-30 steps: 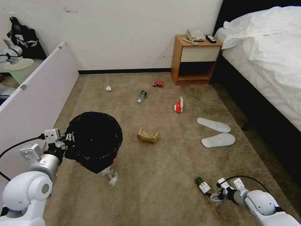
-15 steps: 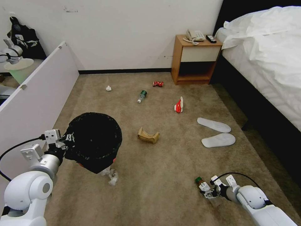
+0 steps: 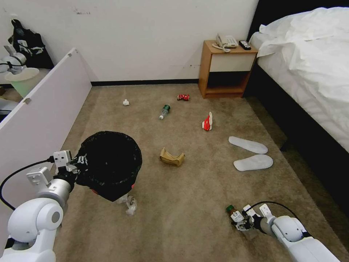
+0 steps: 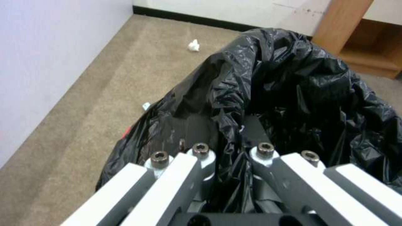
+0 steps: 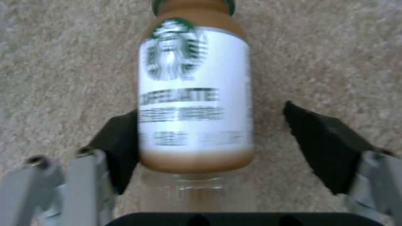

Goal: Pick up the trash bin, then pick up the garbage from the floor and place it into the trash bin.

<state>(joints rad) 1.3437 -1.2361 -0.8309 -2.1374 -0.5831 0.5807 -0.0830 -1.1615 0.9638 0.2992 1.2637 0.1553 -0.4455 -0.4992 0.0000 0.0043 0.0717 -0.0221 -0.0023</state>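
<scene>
The trash bin (image 3: 109,163), red with a black bag (image 4: 293,88) over its rim, hangs tilted above the floor (image 3: 181,218) at lower left. My left gripper (image 3: 78,160) is shut on its near rim, the fingers (image 4: 201,157) pinching the bag. At lower right my right gripper (image 3: 238,221) is open, down on the carpet, straddling a lying white-labelled bottle (image 5: 194,94) with a green cap (image 3: 229,209); one pad (image 5: 121,135) touches it, the other stands apart. More garbage lies beyond: brown paper bag (image 3: 171,157), red-white carton (image 3: 207,122), clear bottle (image 3: 164,111), red can (image 3: 183,97), paper wad (image 3: 125,102).
Two white slippers (image 3: 251,153) lie at right near the dark bed frame (image 3: 309,145). A wooden nightstand (image 3: 225,69) stands against the back wall. A white panel (image 3: 40,112) borders the left. Crumpled clear plastic (image 3: 129,203) lies under the bin.
My right gripper has dropped and slid left along the carpet, so its fingers now sit on either side of the bottle. The bin in my left gripper has barely moved.
</scene>
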